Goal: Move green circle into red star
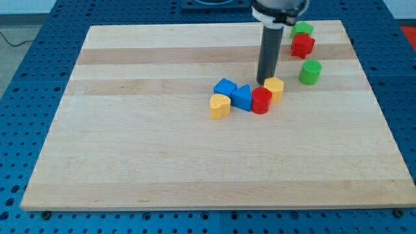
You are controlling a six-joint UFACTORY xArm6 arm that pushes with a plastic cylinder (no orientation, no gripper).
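Nothing done yet — the green circle [310, 71] sits apart from the red star [302, 45], at its 5 o'clock. My tip [265, 82] holds nothing, just beside the yellow block [275, 87], at the circle's 8 o'clock.

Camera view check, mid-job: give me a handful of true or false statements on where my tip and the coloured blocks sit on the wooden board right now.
1. My tip is beside the yellow block in the central cluster. True.
2. The green circle block touches the red star block. False: a gap of bare board separates them; the circle lies below the star in the view.
3. A second green block sits just above the red star, toward the view's top. True.
4. The red cylinder block sits alone at the view's left edge. False: it is in the central cluster, against the yellow block.
5. My tip is pressing the green circle. False: it is to the circle's left, apart from it.
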